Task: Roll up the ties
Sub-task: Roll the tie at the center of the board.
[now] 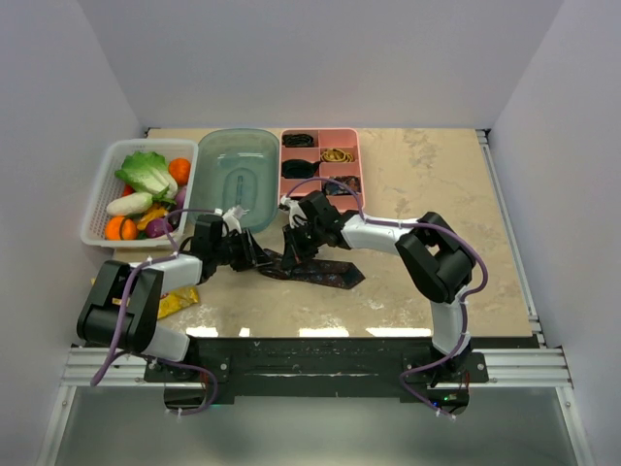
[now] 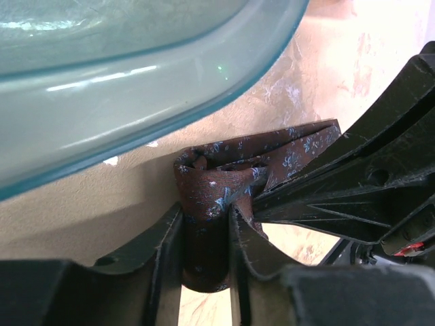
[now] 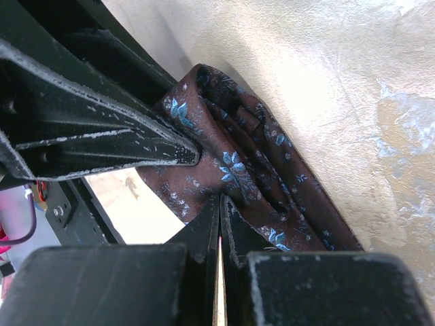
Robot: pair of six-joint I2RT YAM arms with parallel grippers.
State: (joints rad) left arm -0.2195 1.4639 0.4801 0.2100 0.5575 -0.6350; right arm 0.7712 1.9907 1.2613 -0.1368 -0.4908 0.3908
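Pale walls close in a beige marbled worktop (image 1: 437, 194), with a translucent teal tub (image 1: 238, 175) standing at its far side. Left of the tub is a white basket (image 1: 97, 199) of toy vegetables. Right of the tub, touching it, is a pink tray (image 1: 361, 165) with compartments; rolled black ties (image 1: 299, 140) lie in those nearest the tub.

The brown-maroon tie (image 1: 325, 272) lies on the worktop just in front of the tub, running away from it towards the near right. It has small blue flowers woven in. The end nearest the tub is folded into a loose bundle.

The left gripper (image 2: 204, 231) comes in from the near left of the tub and is clamped on that bundle, one finger on each side of the cloth. The tub's wall rises right behind it.

The right gripper (image 3: 219, 204) reaches in from the tub's near right. Its fingers are pressed together with only a sliver of light between them. The tips sit at the tie's edge, close beside the left gripper's finger, and whether they nip any cloth cannot be told.
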